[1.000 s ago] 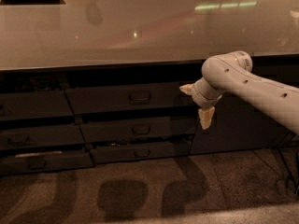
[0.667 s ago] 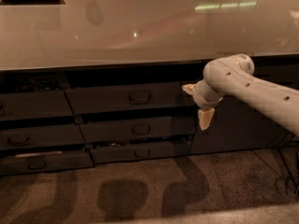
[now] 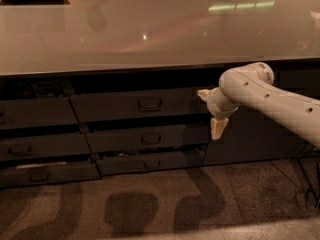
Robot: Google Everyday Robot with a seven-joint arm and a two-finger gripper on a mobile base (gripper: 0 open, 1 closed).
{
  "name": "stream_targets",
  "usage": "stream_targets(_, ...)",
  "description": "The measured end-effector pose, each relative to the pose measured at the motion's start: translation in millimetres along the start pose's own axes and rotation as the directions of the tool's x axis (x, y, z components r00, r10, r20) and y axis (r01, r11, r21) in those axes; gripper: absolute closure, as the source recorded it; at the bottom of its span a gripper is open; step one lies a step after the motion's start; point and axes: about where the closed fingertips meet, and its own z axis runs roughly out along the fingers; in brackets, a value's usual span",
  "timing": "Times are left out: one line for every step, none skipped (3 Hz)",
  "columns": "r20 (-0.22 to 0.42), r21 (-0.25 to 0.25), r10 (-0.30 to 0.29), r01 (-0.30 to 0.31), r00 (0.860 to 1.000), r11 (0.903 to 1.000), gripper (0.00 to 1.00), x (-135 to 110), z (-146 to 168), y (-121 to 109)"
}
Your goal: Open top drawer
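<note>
The top drawer point(image 3: 135, 105) is a wide dark grey front with a small loop handle point(image 3: 149, 104), just under the counter in the middle column. It stands slightly out from the cabinet face. My gripper point(image 3: 211, 111) hangs at the drawer's right end, about level with it and to the right of the handle. Its two pale fingers are spread apart, one fingertip point(image 3: 203, 93) up by the drawer's right edge and the other point(image 3: 218, 128) lower down. It holds nothing. My white arm point(image 3: 270, 96) reaches in from the right.
A glossy pale countertop point(image 3: 150, 34) overhangs the drawers. Two shallower drawers point(image 3: 145, 139) sit below the top one and stand slightly out, and another drawer column point(image 3: 40, 134) is at the left. A dark cabinet door point(image 3: 250, 139) is behind the arm. Patterned carpet point(image 3: 150, 204) lies in front.
The arm and gripper have shifted only very slightly. The drawer has not moved.
</note>
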Motion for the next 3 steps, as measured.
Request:
stream_targets(-0.03, -0.018, 0.031, -0.032, 0.999, 0.9993, 0.0, 17.7, 7.9, -21.8)
stream_targets(-0.066, -0.02, 0.072, -0.074, 0.995, 0.9971, 0.0, 41.8, 13.2, -56.6)
stream_targets(-0.066, -0.02, 0.072, -0.074, 0.995, 0.9971, 0.0, 41.9, 13.2, -56.6)
